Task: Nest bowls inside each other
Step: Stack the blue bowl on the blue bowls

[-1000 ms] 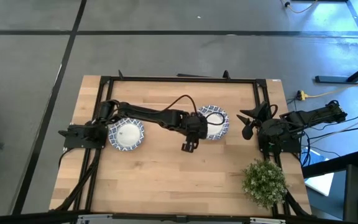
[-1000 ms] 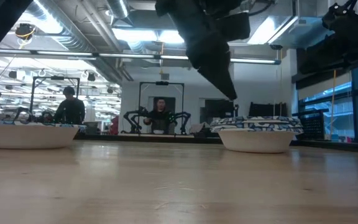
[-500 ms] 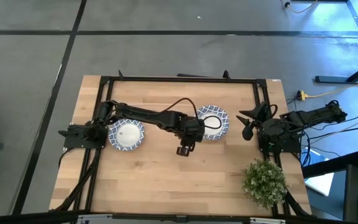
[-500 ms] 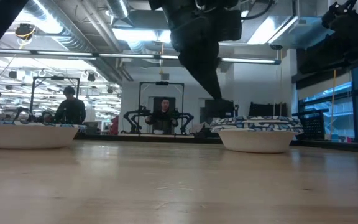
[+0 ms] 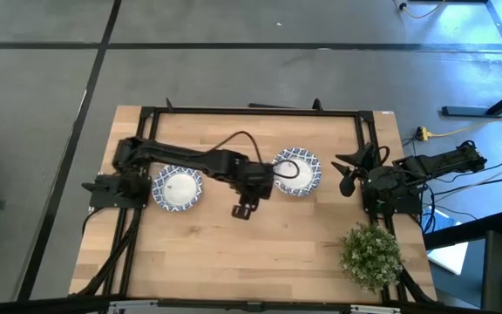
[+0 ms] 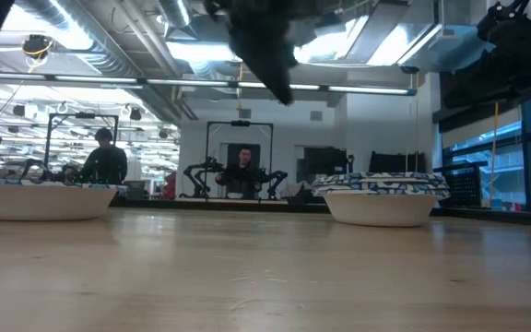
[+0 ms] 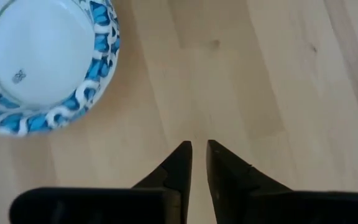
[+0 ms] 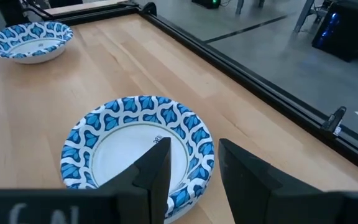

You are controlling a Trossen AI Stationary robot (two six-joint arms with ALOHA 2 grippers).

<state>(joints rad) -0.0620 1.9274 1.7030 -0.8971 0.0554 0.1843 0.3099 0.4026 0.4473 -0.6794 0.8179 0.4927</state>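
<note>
Here two bowls (image 5: 296, 172) (image 5: 177, 188) sat upright on the wooden table (image 5: 260, 253), well apart; the one toward the right arm looked like a stack in the low view (image 6: 381, 198), with more than one patterned rim showing, though the count could not be read, while the other (image 6: 44, 197) near the left arm's base looked single. The left gripper (image 5: 241, 210) hung above bare wood between the two bowls, nearer the stack, touching neither. In its own wrist view the left gripper (image 7: 199, 149) had its jaws nearly together, only a narrow slit between the tips, nothing between them; a bowl (image 7: 39, 62) lay off to one side of the fingers (image 7: 179, 165), clear of them. The right gripper (image 5: 349, 174) waited at the table's right edge, just beside the stack. Its wrist view showed the right gripper (image 8: 194, 149) with jaws parted by a moderate gap, empty, the stacked bowl (image 8: 138, 152) directly ahead and below, not touched; the far bowl (image 8: 30, 41) lay beyond. A potted plant (image 5: 371, 255) stood at the near right corner. Two people (image 6: 104, 159) (image 6: 239, 171) were visible in the room behind.
</note>
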